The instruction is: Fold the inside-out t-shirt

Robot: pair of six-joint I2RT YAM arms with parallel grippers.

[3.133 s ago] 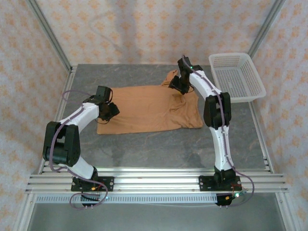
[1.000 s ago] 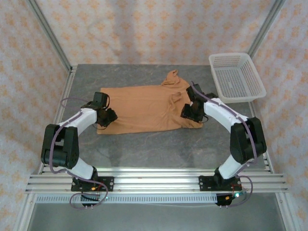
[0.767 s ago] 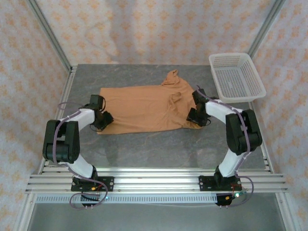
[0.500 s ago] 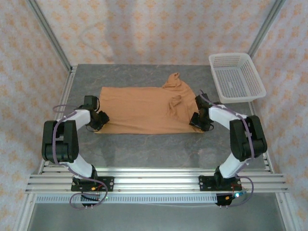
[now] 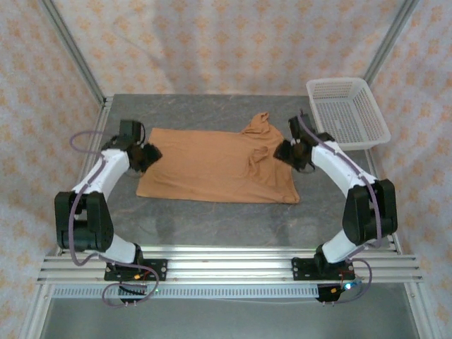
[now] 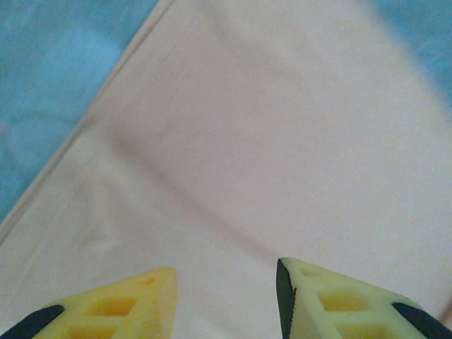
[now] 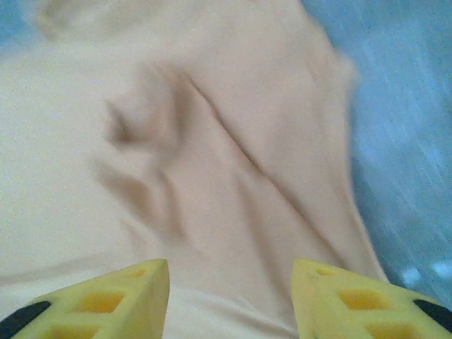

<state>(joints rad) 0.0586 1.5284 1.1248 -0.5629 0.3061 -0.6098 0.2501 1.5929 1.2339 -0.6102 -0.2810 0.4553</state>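
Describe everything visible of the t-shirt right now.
The t-shirt is orange-brown soft cloth, spread nearly flat on the grey table, its long side running left to right. Its right end is rumpled, with creases and a bunched flap reaching toward the far edge; the rest lies smooth. A stitched hem shows along its edge in the left wrist view. The left gripper and right gripper hang open over its two ends, with no cloth between their jaws.

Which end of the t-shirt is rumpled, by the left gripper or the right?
The end of the t-shirt at the right gripper, beside the white mesh basket: creased, with a flap poking toward the back. The end at the left gripper lies flat.
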